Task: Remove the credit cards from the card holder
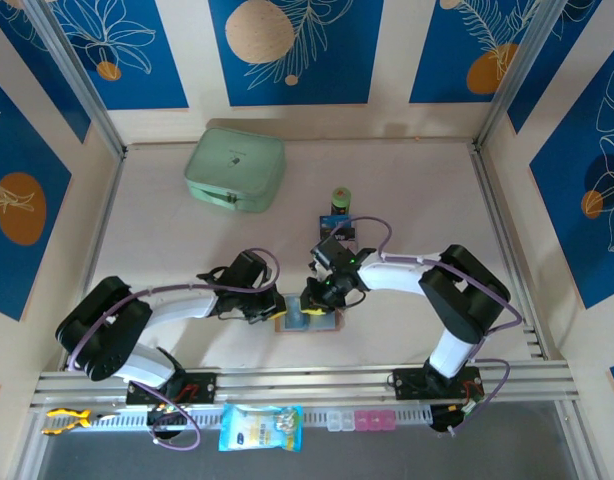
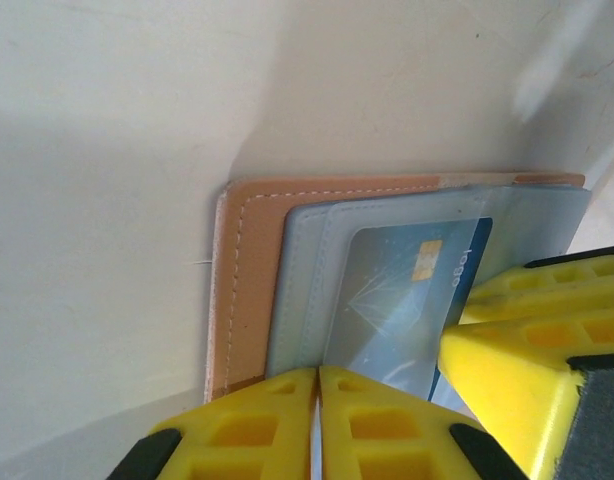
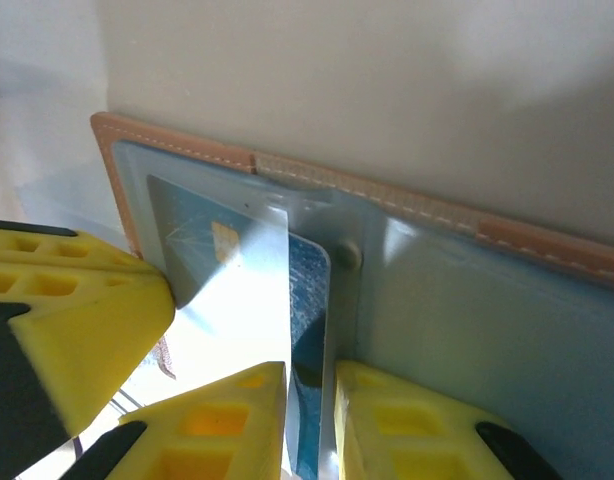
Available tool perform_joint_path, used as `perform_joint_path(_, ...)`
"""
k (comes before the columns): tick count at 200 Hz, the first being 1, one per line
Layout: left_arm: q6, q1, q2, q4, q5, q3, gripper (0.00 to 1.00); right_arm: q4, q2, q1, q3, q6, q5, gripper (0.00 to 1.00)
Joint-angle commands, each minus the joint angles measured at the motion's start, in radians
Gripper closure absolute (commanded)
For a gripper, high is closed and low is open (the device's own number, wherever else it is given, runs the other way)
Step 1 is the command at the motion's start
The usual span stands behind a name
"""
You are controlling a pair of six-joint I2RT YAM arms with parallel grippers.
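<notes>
The pinkish-brown leather card holder (image 3: 387, 190) is apparently pinned flat by the closed-up left gripper (image 2: 317, 420) so that the thin dark-blue plastic card (image 3: 309, 300), between the right gripper's part-open fingers, can be withdrawn.

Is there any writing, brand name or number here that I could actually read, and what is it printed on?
Nothing reads for certain.
Credit card: a few pale letters beside the gold chip, possibly "logo", too blurred to be sure.
Blue-and-white packet: print too small to read.
Mint-green case: a small mark, too small to read.
Green-and-black cylinder: label too small to read.
</notes>
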Motion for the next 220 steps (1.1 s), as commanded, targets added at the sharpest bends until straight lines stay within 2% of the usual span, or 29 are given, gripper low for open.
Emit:
perform_joint_path(1, 0.025, 0.011, 0.024, -0.065, -0.014, -0.011, 0.9, 0.032, -0.042, -0.008, -0.026, 0.032, -0.041, 0.8)
perform_joint_path(40, 0.026, 0.012, 0.028, -0.072, -0.017, -0.016, 0.9, 0.121, -0.073, -0.031, -0.077, 0.07, -0.095, 0.84)
perform_joint_path(110, 0.029, 0.011, 0.036, -0.078, -0.015, -0.006, 0.9, 0.155, -0.081, -0.049, -0.105, 0.079, -0.115, 0.94)
perform_joint_path(144, 0.027, 0.011, 0.038, -0.076, -0.013, -0.004, 0.9, 0.185, -0.072, -0.051, -0.112, 0.082, -0.133, 0.9)
perform_joint_path(220, 0.026, 0.011, 0.042, -0.081, -0.014, 0.002, 0.91, 0.24, -0.049, -0.052, -0.133, 0.093, -0.158, 0.89)
